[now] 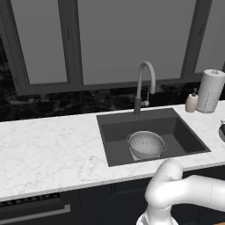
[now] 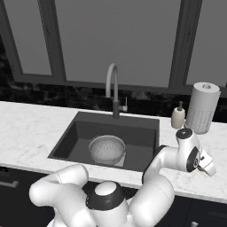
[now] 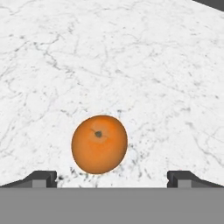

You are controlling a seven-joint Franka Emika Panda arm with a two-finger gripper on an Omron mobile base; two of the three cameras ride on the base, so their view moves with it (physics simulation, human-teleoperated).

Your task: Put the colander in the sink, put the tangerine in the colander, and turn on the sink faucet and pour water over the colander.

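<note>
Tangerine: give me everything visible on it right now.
The tangerine is a small bright orange ball with a smooth, faintly shaded skin and a dark stem dimple facing up toward the camera. It sits whole on the white marble counter. Nothing else touches it. The open gripper hangs above it, fingertips wide apart, the fruit lying left of centre between them, not yet grasped.

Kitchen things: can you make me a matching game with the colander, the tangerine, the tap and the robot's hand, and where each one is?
Things:
1. round silver-grey perforated metal colander
2. small bright orange tangerine
3. tall slim grey gooseneck sink faucet
4. robot's hand

Places or states:
A. lying on the white marble counter
B. open, above the fruit
C. standing behind the dark grey sink, no water running
D. sitting in the basin

Pairs: 1-D, 2-A, 3-C, 4-B
</note>
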